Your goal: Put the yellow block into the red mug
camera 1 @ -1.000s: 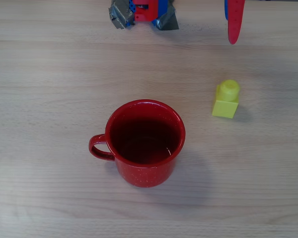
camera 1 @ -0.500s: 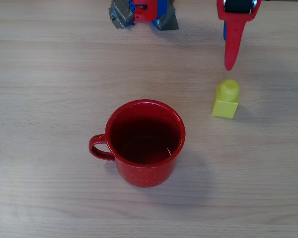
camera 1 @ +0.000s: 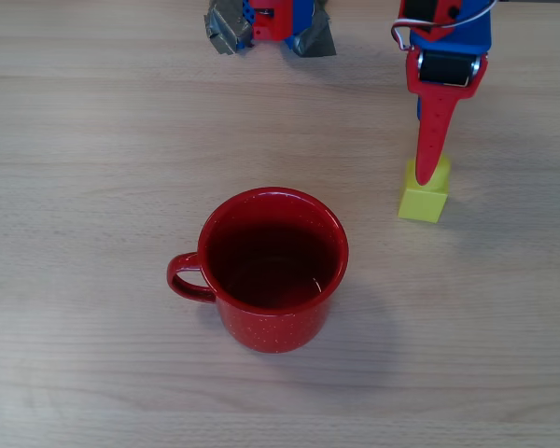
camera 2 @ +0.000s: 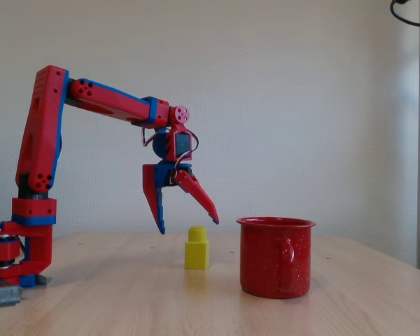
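I have the gripper [camera 2: 187,225] spread open, hanging above the yellow block [camera 1: 424,201], which sits untouched on the table [camera 1: 93,140] toward its right edge. Grasping, lifting and dropping into the red mug [camera 1: 273,269] all remain.

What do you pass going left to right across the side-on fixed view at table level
Arm base → open gripper, above the table → yellow block → red mug.
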